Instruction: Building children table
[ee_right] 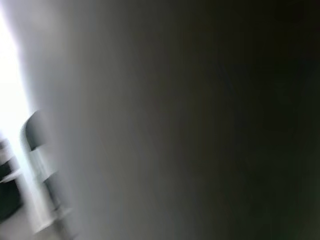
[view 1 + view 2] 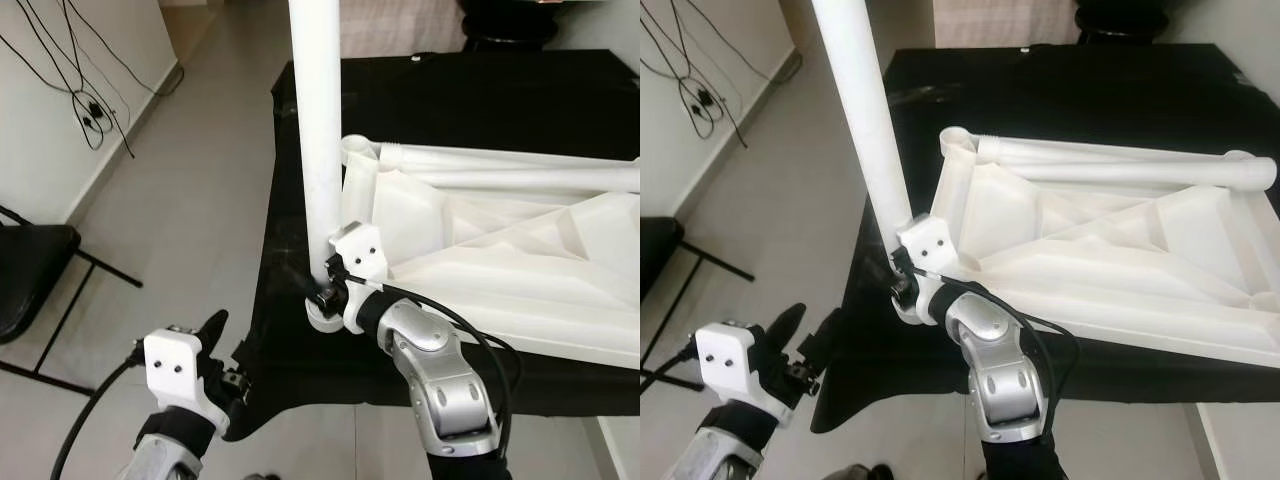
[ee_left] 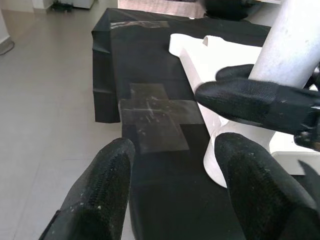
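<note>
A white children's table top (image 2: pixel 520 250) lies upside down on a black-covered surface (image 2: pixel 500 90). At its near-left corner a white leg (image 2: pixel 318 130) stands upright in the corner socket. My right gripper (image 2: pixel 320 285) is shut on this leg just above its base; its black fingers (image 3: pixel 250 97) wrap the leg (image 3: pixel 292 45) in the left wrist view. My left gripper (image 2: pixel 215 350) hangs open and holds nothing, low and to the left of the table corner, over the floor. The right wrist view is a dark blur, pressed close to a pale surface.
Another white tube (image 2: pixel 1120 170) lies along the far edge of the table top. A black chair (image 2: pixel 30 270) stands on the left, with cables (image 2: pixel 90 110) on the wall behind it. A taped patch (image 3: pixel 155 120) marks the black cover near the corner.
</note>
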Motion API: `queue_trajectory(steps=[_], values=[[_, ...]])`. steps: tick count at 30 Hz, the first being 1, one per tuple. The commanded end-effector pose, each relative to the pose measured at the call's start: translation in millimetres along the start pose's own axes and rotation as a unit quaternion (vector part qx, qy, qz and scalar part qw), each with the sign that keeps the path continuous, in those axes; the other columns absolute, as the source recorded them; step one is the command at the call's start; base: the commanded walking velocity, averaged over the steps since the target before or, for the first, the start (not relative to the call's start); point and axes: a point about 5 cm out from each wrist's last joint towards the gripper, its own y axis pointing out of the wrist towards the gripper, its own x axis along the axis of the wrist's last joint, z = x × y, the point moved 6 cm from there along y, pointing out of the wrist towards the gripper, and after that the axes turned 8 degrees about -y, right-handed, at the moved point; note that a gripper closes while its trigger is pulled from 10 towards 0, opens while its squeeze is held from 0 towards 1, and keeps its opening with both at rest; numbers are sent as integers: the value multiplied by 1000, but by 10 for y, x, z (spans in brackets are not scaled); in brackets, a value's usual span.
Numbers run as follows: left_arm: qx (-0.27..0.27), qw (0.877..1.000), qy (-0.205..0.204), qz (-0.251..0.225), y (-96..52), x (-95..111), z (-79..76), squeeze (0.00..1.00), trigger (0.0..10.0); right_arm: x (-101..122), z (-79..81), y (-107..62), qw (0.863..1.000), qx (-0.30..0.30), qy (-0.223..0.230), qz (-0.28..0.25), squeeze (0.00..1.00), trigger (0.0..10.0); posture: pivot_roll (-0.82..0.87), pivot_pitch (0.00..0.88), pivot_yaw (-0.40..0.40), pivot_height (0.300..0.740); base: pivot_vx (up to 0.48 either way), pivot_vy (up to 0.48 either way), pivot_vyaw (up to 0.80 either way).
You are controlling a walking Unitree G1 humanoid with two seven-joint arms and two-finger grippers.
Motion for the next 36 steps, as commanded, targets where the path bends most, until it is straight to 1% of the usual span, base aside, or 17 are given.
queue_trajectory(steps=[1,2,3,4,5,7,8,10,13,14,17,24,25,27,31,35,36], values=[[7,1000,1,7,-24,-38,39,0,10000,95,159,58,998,40,29,-30,1000,10000,97,175,16,740,0,0,0],[7,1000,1,7,-26,-37,32,0,10000,142,182,63,995,81,31,-43,1000,10000,105,183,13,740,0,0,0],[6,1000,0,7,-28,-36,25,0,10000,178,201,66,990,128,27,-52,337,10000,110,186,13,740,0,0,0],[6,1000,-1,7,-31,-34,19,0,10000,205,209,60,985,160,23,-59,337,10000,112,188,12,740,0,0,0],[6,1000,-1,7,-38,-30,10,0,10000,229,230,49,976,206,0,-64,0,10000,119,194,11,740,0,0,0],[6,1000,-1,7,-38,-30,10,0,10000,229,230,49,976,206,0,-64,0,10000,119,194,11,740,0,0,0],[6,1000,-1,7,-49,-23,-2,0,10000,233,248,29,960,268,-36,-66,0,10000,124,202,8,740,0,0,0],[6,1000,-1,7,-49,-23,-2,0,10000,233,248,29,960,268,-36,-66,0,10000,124,202,8,740,0,0,0],[5,1000,-3,7,-74,-12,-25,0,10000,279,100,87,950,301,-49,-66,0,10000,147,221,3,740,0,0,0],[5,1000,-3,7,-74,-12,-25,0,10000,279,100,87,950,301,-49,-66,0,10000,147,221,3,740,0,0,0],[7,1000,-3,9,-120,11,-57,0,10000,439,-88,121,935,343,-51,-79,0,10000,156,248,2,740,0,0,0],[7,1000,-3,12,-164,21,-79,0,10000,548,-168,192,921,373,-77,-86,0,10000,143,265,4,740,0,0,0],[7,1000,-3,14,-175,20,-85,0,10000,573,-144,180,912,392,-78,-88,0,39,145,270,8,740,0,0,0],[6,1000,-4,16,-185,19,-91,0,10000,590,-116,159,902,415,-77,-90,0,39,145,270,8,740,0,0,0],[6,1000,-4,17,-189,19,-93,0,10000,585,-112,155,896,428,-78,-89,0,0,146,270,9,740,0,0,0],[8,1000,-5,17,-185,15,-93,0,10000,580,-110,143,898,424,-68,-96,0,0,142,267,6,740,0,0,0],[8,1000,-5,17,-180,14,-91,0,10000,566,-147,151,906,405,-66,-99,0,0,133,260,7,740,0,0,0]])
